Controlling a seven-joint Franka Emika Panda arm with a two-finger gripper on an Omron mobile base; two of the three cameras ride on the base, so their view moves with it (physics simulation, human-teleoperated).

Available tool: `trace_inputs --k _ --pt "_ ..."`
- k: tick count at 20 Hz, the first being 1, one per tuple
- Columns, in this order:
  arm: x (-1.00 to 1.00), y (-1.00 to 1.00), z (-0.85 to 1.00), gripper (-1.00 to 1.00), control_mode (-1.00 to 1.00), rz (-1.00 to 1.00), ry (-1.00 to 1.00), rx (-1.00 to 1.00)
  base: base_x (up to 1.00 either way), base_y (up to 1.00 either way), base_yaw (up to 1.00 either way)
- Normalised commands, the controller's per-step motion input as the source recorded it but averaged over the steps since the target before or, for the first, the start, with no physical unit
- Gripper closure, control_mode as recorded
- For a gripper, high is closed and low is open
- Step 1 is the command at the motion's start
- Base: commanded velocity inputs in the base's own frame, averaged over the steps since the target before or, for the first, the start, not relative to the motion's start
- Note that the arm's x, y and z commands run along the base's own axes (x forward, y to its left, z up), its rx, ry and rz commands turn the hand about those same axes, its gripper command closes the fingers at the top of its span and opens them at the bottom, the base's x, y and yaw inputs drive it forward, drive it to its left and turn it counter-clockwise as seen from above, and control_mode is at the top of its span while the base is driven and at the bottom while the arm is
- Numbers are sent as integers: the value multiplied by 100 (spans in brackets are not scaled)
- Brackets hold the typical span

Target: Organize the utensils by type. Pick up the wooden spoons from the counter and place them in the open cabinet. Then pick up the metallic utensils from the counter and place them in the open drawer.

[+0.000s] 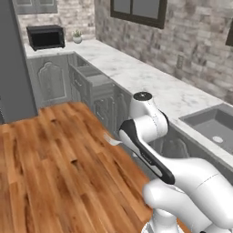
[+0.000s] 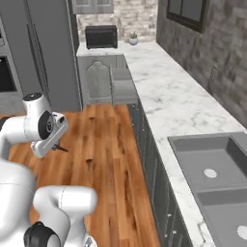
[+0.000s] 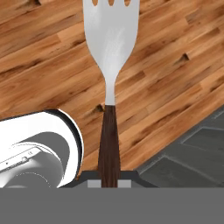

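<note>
We see the pincer clamped on the dark handle of the fork, whose silver tines point away from the hand, out over the wooden floor. Beyond the fork, the open drawer juts from the grey cabinets below the marble worktop. Farther along the worktop sits a black microwave.
</note>
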Motion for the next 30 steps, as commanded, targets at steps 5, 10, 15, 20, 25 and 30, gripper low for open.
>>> trace_inputs --k 5,10,15,20,25,30 --pt "0 0 0 100 100 0 0 0 100 -29 9" --pt "0 0 0 100 100 0 0 0 100 -10 6" --pt "0 0 0 100 100 0 0 0 98 -17 5" --pt "0 0 0 100 100 0 0 0 93 -25 6" --pt "0 0 0 100 100 0 0 0 90 -15 13" --pt "0 0 0 100 100 0 0 0 98 -8 13"
